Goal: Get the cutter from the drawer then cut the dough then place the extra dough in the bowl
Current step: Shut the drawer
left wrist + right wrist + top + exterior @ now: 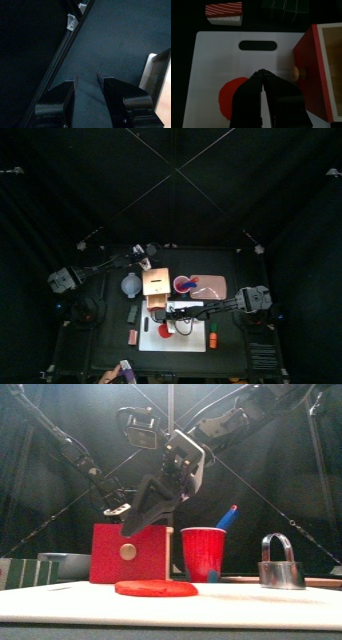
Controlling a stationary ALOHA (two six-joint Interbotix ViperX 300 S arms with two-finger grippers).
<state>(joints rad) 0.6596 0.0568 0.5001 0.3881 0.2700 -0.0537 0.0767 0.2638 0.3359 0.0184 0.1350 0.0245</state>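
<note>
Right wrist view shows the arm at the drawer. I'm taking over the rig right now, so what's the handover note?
Right gripper: shut, empty, over the white board, just in front of the drawer knob.
Left gripper: slightly open, empty, parked at the back left.
Cutter: already out, standing right of the red cup.
Dough: on the board, looks uncut.
Bowl: left of the wooden box.
Left to do: grasp the cutter, cut the dough, move the extra into the bowl.
</note>
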